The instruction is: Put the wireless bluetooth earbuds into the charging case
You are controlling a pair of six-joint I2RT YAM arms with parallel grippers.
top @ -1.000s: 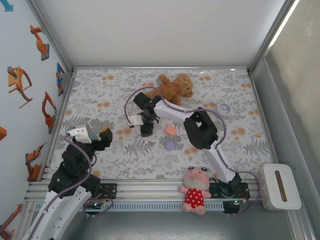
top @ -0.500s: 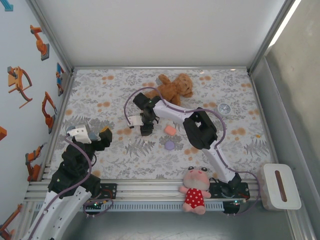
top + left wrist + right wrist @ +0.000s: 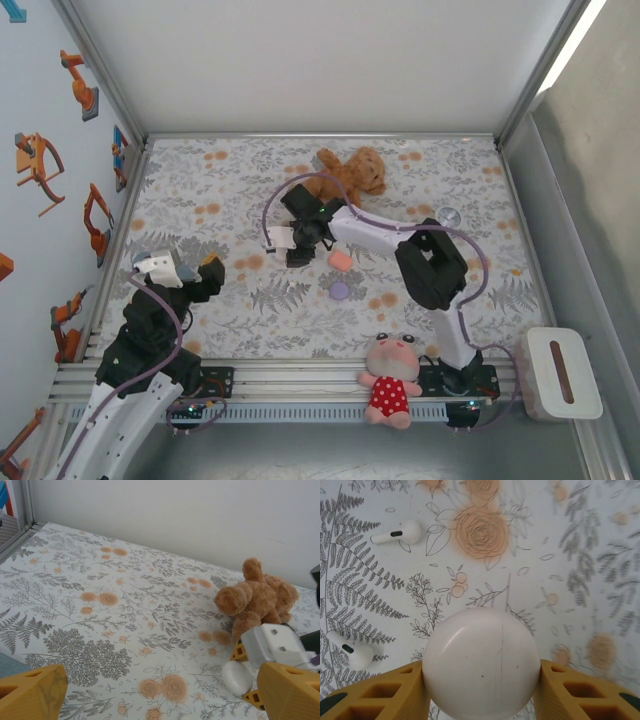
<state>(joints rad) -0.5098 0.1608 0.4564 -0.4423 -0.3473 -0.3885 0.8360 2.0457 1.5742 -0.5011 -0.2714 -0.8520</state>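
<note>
step: early, by my judgement | right gripper (image 3: 481, 687): clamped on the smooth white rounded charging case (image 3: 481, 655), which appears closed | first white stemmed plastic earbud (image 3: 397, 532) and second earbud (image 3: 350, 652): loose on the floral tablecloth (image 3: 580, 555), apart from the case, none inserted | left gripper (image 3: 160, 692): fingers spread, empty

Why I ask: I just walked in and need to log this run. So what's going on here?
The right end effector is clamped on a white, rounded charging case, low over the floral table near the brown teddy bear. Two white earbuds lie loose on the table beside it, not yet in the case. The left end effector is open and empty at the near left.
</note>
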